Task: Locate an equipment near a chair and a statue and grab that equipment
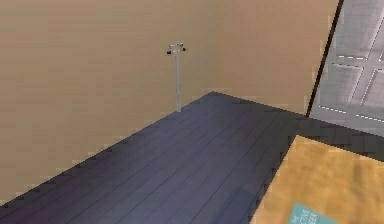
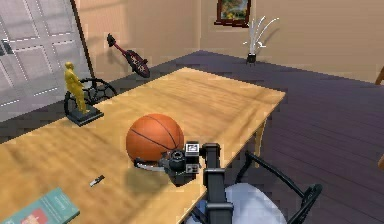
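An orange basketball [image 2: 155, 136] rests on the wooden table [image 2: 215, 100] in the arm side view. A golden statue [image 2: 73, 91] stands on a dark base near the table's left part. At the table's near edge is a dark-framed chair [image 2: 283, 186] with a pale seat. My arm rises from the bottom edge, and the gripper [image 2: 179, 166] lies right in front of the ball. I cannot tell whether it holds anything. A red and black racket-like thing [image 2: 131, 57] leans on the far wall.
A teal book [image 2: 45, 210] and a small dark stick [image 2: 96, 181] lie on the table. A dark wheel shape [image 2: 98, 88] sits behind the statue. White doors [image 2: 35, 50] [image 1: 355, 65], a framed picture [image 2: 232, 10], white branches [image 2: 258, 38]. A thin pole [image 1: 177, 75] stands by the tan wall.
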Available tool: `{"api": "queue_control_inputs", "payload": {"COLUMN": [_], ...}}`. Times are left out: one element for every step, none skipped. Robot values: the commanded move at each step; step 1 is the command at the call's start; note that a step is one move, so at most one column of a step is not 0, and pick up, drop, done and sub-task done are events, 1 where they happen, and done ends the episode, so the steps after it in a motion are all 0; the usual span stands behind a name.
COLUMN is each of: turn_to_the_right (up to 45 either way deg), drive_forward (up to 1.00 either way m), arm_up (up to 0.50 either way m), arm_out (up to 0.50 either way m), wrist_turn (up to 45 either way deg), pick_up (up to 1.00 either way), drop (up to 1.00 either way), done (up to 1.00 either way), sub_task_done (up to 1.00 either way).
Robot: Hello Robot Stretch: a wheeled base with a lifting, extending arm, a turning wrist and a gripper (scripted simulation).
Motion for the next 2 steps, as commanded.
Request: {"api": "queue_control_inputs", "payload": {"turn_to_the_right": [0.0,0.0], "drive_forward": [0.0,0.0], "arm_up": [0.0,0.1], "arm_out": [0.0,0.0], "wrist_turn": [0.0,0.0], "pick_up": [1.0,0.0], "drop": [0.0,0.0], "done": [0.0,0.0], "sub_task_done": [0.0,0.0]}}
